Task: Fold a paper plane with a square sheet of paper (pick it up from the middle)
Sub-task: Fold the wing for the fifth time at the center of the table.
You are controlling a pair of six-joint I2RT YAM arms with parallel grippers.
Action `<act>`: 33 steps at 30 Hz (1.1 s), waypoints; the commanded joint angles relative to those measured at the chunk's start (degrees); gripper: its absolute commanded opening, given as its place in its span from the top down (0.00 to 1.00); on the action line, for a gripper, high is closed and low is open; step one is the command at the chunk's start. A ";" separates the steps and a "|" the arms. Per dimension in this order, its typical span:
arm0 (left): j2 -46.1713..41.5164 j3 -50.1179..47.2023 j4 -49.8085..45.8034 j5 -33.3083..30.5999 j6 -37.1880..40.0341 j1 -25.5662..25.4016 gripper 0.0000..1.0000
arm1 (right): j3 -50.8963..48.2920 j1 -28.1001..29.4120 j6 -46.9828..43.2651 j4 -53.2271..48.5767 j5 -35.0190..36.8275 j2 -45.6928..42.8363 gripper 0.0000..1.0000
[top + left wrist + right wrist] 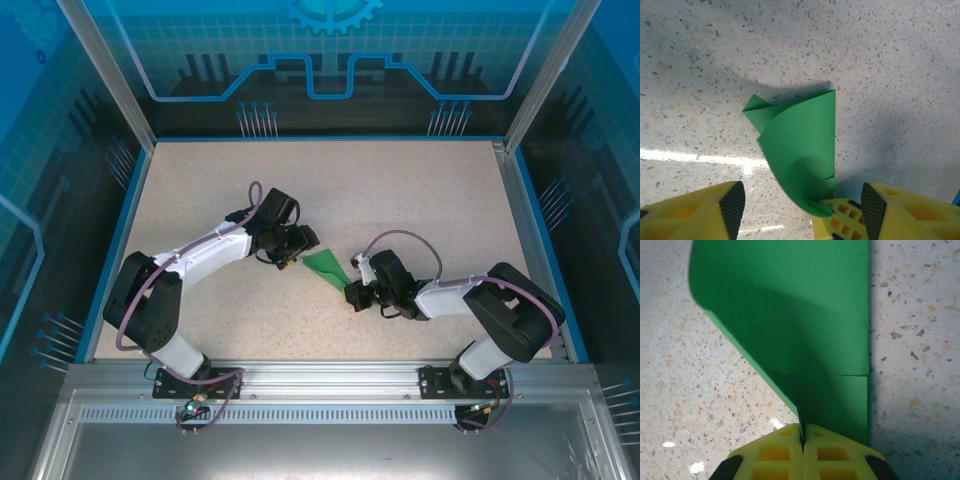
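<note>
Right gripper (802, 432) is pinching one end of the green paper (805, 330), jaws pressed tight together. Left gripper (802, 212) is standing spread wide, gripping nothing. The paper is lying mid-table (420, 200), narrowed to a point but curling loose. Judged half done, with creasing remaining.

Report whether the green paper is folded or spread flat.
Folded: the green paper shows overlapping layers and a curled wedge shape, with one end clamped in the shut right pincer.
</note>
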 commanded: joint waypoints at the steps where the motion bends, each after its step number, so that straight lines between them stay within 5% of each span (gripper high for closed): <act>1: 1.18 -0.65 1.04 1.97 -1.16 -0.27 0.34 | -0.87 -1.37 2.97 2.45 -3.19 1.05 0.98; 8: 1.08 -1.47 3.03 2.75 0.30 -0.23 0.26 | 0.69 -3.06 3.50 2.04 -8.69 0.17 0.97; 15: 7.65 2.22 0.82 5.86 -0.35 -0.47 0.29 | 1.95 -3.05 0.16 0.33 -7.41 0.16 0.97; 33: 14.47 4.88 1.40 7.32 -2.79 -0.56 0.63 | 1.24 -2.08 -2.18 -1.13 -4.95 -1.02 0.95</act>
